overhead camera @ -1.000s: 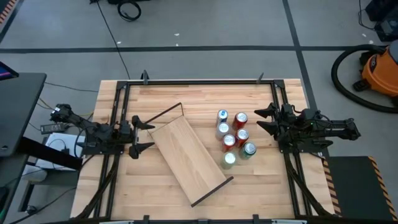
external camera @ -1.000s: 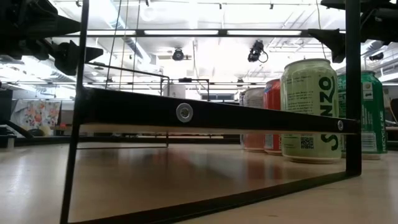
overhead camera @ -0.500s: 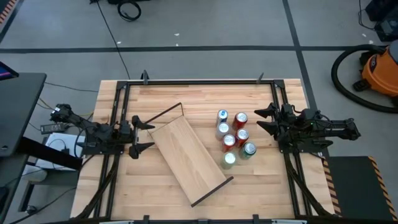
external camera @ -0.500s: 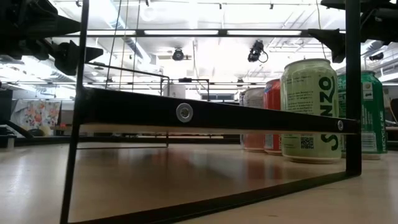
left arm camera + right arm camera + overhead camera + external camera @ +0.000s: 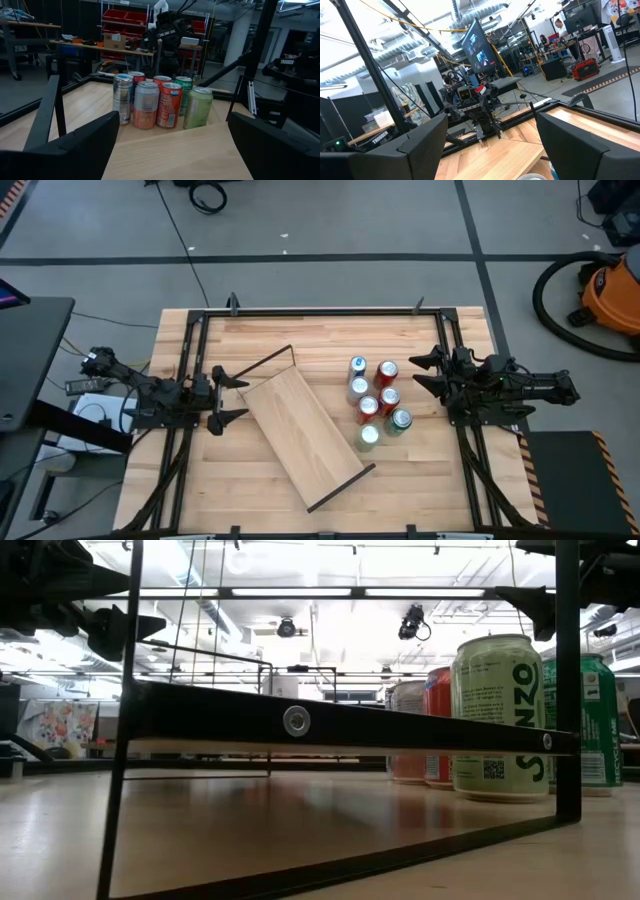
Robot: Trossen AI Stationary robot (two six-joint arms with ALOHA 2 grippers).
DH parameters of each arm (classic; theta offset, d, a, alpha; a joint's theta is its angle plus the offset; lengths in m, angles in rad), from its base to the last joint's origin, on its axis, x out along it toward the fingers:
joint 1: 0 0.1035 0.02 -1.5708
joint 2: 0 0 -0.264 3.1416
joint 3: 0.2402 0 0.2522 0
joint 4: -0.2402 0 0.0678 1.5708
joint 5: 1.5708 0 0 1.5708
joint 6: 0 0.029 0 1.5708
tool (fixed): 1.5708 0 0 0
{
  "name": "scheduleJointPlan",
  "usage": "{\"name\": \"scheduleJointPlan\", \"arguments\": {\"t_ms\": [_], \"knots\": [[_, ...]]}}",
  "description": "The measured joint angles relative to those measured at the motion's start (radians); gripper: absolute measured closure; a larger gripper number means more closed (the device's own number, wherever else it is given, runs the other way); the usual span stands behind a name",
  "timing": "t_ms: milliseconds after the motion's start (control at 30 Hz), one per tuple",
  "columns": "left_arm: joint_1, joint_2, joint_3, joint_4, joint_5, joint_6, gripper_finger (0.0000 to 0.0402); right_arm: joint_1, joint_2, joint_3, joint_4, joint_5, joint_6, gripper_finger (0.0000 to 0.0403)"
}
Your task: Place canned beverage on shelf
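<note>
The shelf (image 5: 303, 434), a pale wood plank with black rod frames at its short ends, stands slantwise on the table's middle; it shows too in the low view (image 5: 340, 730) and the left wrist view (image 5: 170, 155). Several cans (image 5: 374, 406) stand upright in a cluster to its right, among them a pale green one (image 5: 498, 715), a green one (image 5: 400, 420) and red ones (image 5: 170, 104). My left gripper (image 5: 228, 396) is open and empty at the shelf's left. My right gripper (image 5: 426, 374) is open and empty, just right of the cans.
A black rail frame (image 5: 320, 311) runs along the table's far edge and down both sides. Bare tabletop lies near the front left (image 5: 230, 480) and front right (image 5: 420, 480). An orange vacuum (image 5: 610, 295) stands on the floor beyond the table's right.
</note>
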Motion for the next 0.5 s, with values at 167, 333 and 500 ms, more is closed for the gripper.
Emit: {"name": "scheduleJointPlan", "arguments": {"t_ms": [167,333,500], "knots": [[0.0,0.0,0.0,0.0,0.0,0.0,0.0015,0.0,0.0,0.0,0.0,0.0,0.0,0.0085],[0.0,0.0,0.0,0.001,0.0,0.0,0.0015,0.0,0.0,0.0,0.0,0.0,-0.019,0.0085],[0.0,0.0,0.0,0.001,0.0,0.0,0.0015,0.0,0.0,0.0,0.0,0.0,-0.027,0.0085]]}}
